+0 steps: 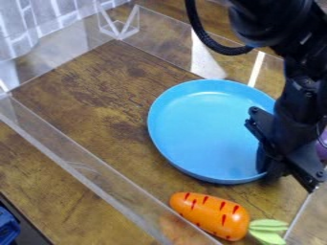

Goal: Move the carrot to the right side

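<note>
The carrot (pixel 208 214), stubby and orange with thin dark lines and a light green top, lies on the wooden table near the front edge, just below the blue plate (pixel 205 124). My black gripper (pixel 273 172) points down at the plate's right rim, above and to the right of the carrot and clear of it. Its jaws look shut on that rim, though the fingertips are partly hidden behind the edge.
A purple eggplant (pixel 320 144) peeks out at the right edge, behind the arm. Clear plastic walls (pixel 64 153) fence the wooden table on the left and front. A clear stand (pixel 119 19) sits at the back.
</note>
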